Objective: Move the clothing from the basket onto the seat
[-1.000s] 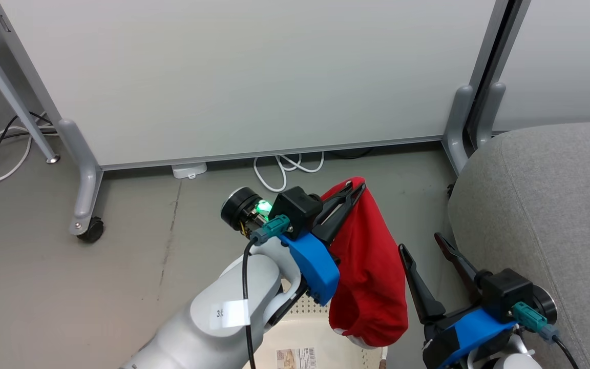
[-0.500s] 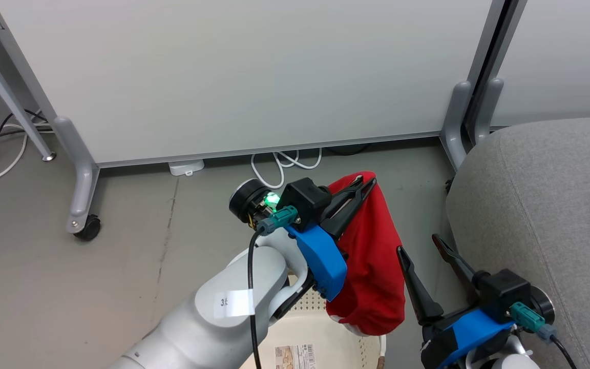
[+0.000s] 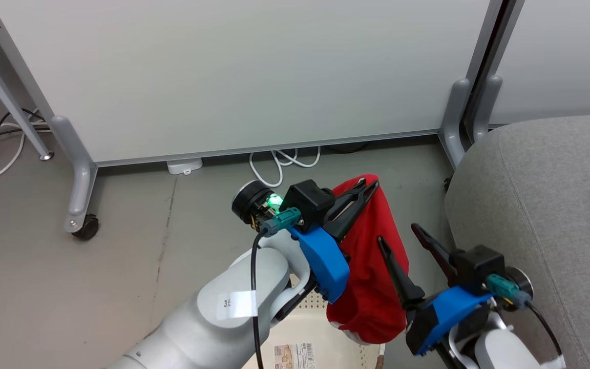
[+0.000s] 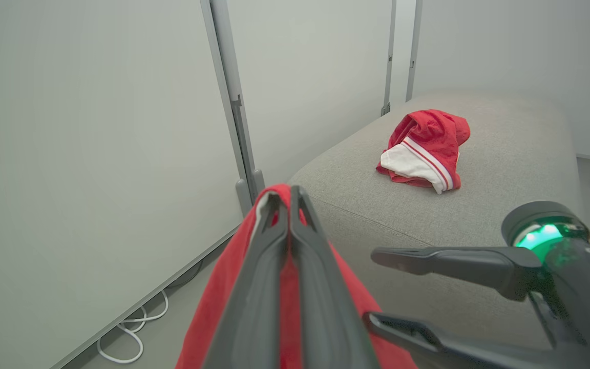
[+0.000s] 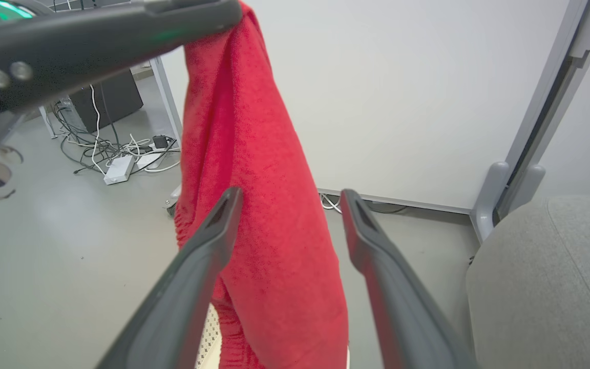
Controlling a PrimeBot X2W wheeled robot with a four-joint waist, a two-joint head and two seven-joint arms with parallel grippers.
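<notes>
The left gripper (image 3: 368,185) is clamped tight on the top of a red garment (image 3: 372,277). The garment hangs down from its fingers above the basket (image 3: 300,328), with its lower end near the rim. The right gripper (image 3: 398,233) is spread wide just beside the hanging cloth and holds nothing; whether a finger touches it is hard to say. To the right is the grey seat (image 3: 530,195), where a second red garment (image 4: 425,151) with white trim lies on top.

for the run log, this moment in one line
left pincer: shut on held garment | right pincer: open | basket: below garment | seat: second garment
</notes>
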